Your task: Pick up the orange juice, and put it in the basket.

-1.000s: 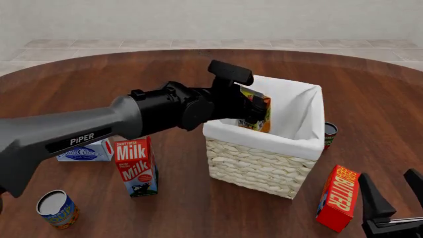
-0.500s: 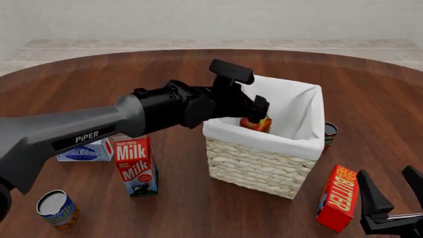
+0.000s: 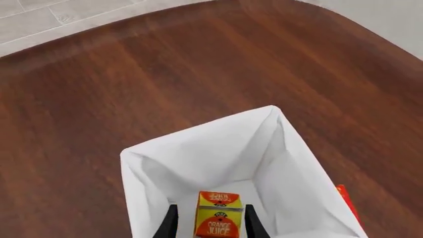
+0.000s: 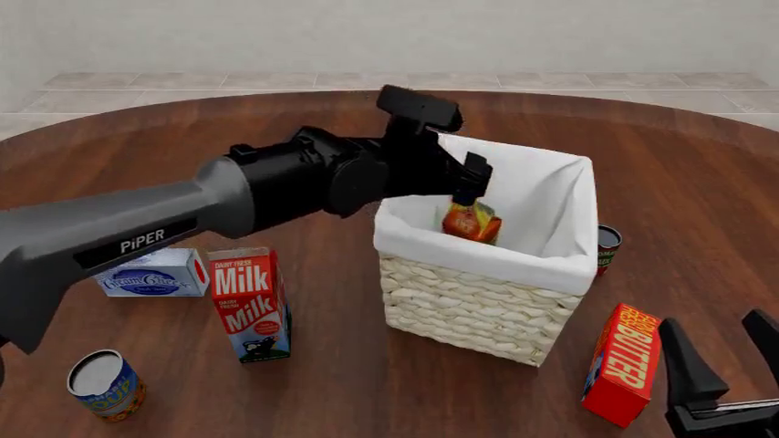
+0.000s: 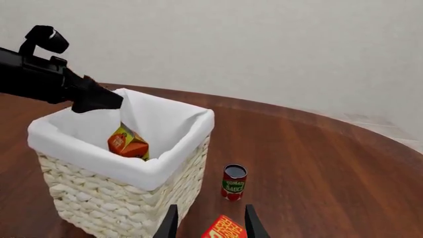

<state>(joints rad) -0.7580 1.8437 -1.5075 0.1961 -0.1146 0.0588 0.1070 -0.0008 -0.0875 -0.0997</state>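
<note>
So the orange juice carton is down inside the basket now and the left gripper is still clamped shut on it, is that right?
Not quite. The orange juice is inside the basket, but the left gripper has let go: in the front and right wrist views its fingers sit above the carton, and the left wrist view shows them apart on either side of it.

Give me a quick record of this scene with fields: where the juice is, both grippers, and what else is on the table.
orange juice: inside the basket, tilted, free of the fingers
left gripper: open, above the basket's opening
right gripper: open, holding nothing, near the butter box
left of basket: milk carton, white-and-blue box, can
right of basket: tomato sauce can
</note>
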